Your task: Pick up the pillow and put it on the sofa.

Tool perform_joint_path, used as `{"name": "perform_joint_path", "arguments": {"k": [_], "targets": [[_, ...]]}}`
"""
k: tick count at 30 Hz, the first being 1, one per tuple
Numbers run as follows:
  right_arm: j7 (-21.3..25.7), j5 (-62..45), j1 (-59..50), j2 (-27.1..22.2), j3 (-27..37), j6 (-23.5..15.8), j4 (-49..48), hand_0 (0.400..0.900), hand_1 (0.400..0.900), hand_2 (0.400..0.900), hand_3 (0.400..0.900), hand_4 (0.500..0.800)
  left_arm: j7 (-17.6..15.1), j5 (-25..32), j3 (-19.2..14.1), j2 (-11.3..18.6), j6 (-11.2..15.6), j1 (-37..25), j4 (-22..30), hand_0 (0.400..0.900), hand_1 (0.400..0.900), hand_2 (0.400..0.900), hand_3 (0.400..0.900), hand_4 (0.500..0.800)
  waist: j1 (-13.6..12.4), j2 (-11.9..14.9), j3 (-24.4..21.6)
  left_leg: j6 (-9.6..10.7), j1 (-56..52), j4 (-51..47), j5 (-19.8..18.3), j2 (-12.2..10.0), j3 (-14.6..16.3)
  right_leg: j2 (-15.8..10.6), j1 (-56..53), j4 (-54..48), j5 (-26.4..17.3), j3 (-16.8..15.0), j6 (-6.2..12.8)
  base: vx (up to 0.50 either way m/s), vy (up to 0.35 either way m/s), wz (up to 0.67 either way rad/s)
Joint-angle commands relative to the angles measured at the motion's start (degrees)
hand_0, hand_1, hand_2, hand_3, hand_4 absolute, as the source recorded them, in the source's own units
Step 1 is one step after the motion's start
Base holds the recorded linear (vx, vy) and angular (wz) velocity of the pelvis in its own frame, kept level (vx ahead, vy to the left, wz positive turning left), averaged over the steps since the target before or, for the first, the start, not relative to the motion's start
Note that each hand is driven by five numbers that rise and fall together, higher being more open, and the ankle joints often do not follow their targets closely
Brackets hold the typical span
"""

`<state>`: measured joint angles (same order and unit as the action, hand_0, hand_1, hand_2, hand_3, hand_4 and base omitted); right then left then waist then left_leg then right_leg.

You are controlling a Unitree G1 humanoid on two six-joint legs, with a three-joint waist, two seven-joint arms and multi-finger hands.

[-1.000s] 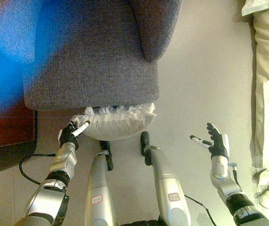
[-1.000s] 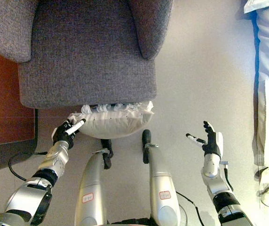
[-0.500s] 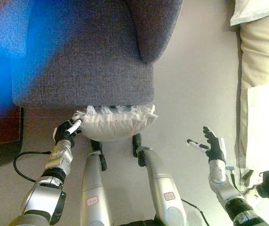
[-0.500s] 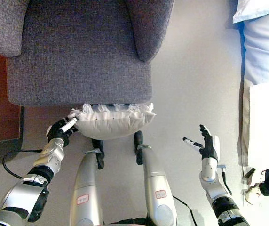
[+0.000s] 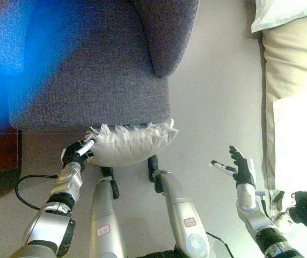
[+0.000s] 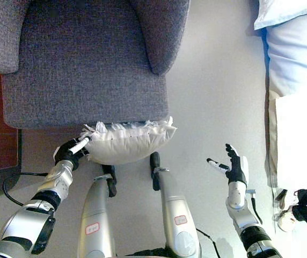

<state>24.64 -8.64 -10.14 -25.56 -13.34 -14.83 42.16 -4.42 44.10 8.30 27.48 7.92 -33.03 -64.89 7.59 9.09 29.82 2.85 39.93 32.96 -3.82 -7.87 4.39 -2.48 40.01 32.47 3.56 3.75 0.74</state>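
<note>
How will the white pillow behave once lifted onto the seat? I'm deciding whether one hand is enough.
The pillow looks soft and probably light: it bulges and its top edge is crumpled. Held only at its left corner by the left hand, it would likely droop. The right hand is open and apart, free to help support it onto the sofa.

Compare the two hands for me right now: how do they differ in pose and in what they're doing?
The left hand is curled at the left end of the white pillow, just below the front edge of the grey sofa; the right hand is spread open and holds nothing. The left hand touches the pillow; the right hand hangs over bare floor, well apart from it. Both are black and white with dark fingertips.
</note>
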Motion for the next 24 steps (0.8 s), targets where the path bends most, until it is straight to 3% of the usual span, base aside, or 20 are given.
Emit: {"name": "perform_joint_path", "arguments": {"k": [1,10,14,17,22,24], "targets": [[2.32,-0.35,1.03,-2.48,0.64,-2.78,-4.80,0.900,0.900,0.900,0.900,0.800,2.58,-1.69,1.22,1.56,2.60,-2.14,3.02,0.400,0.400,0.400,0.400,0.500,-0.49,1.59,-0.03,-0.59,0.10,1.19,-3.37,1.69,0.39,0.84,-3.76,-2.79,1.64,2.99,1.93,0.00,0.000,0.00],[1.14,-0.07,1.89,-2.75,1.62,-3.40,-2.88,0.900,0.900,0.900,0.900,0.800,3.80,-4.26,1.00,-0.03,3.43,2.72,4.68,0.400,0.400,0.400,0.400,0.500,-0.66,-0.25,-2.43,0.17,-7.19,-4.09,-1.90,2.45,1.82,0.93,-10.61,-7.34,2.38,2.92,1.60,-0.01,0.027,-0.05],[-1.32,1.78,1.51,-2.16,2.67,-4.10,3.40,0.900,0.900,0.900,0.900,0.800,5.04,-4.73,0.07,-3.09,3.46,8.14,4.78,0.400,0.400,0.400,0.400,0.500,-1.30,-3.05,-7.35,1.05,-15.21,-10.70,-0.12,2.87,2.95,-0.60,-17.91,-13.07,2.32,3.38,1.83,0.03,0.080,-0.14],[-3.39,3.99,1.36,-1.47,3.37,-4.78,8.58,0.900,0.900,0.900,0.900,0.800,8.11,-5.42,-1.13,-4.24,3.48,12.05,3.31,0.400,0.400,0.400,0.400,0.500,-1.83,-5.28,-11.21,1.66,-21.99,-16.90,1.65,2.52,4.02,-1.55,-24.07,-17.90,1.62,4.15,2.39,0.07,0.075,-0.10],[-6.22,5.56,2.12,-0.92,5.69,-2.43,12.00,0.900,0.900,0.900,0.900,0.800,10.67,-8.65,-3.20,-5.64,0.97,18.37,4.01,0.400,0.400,0.400,0.400,0.500,-3.16,-7.89,-18.51,2.34,-32.83,-26.59,3.67,2.23,6.31,-2.67,-34.50,-26.07,-0.08,6.46,3.62,0.16,0.068,-0.05],[-6.58,6.24,2.67,-0.90,6.38,-1.73,12.16,0.900,0.900,0.900,0.900,0.800,10.83,-10.98,-3.61,-5.79,1.40,20.22,5.03,0.400,0.400,0.400,0.400,0.500,-3.51,-8.25,-19.99,2.41,-35.22,-28.31,3.92,2.08,6.97,-3.11,-36.66,-27.65,-0.64,7.17,3.99,0.13,0.028,0.00]]}}
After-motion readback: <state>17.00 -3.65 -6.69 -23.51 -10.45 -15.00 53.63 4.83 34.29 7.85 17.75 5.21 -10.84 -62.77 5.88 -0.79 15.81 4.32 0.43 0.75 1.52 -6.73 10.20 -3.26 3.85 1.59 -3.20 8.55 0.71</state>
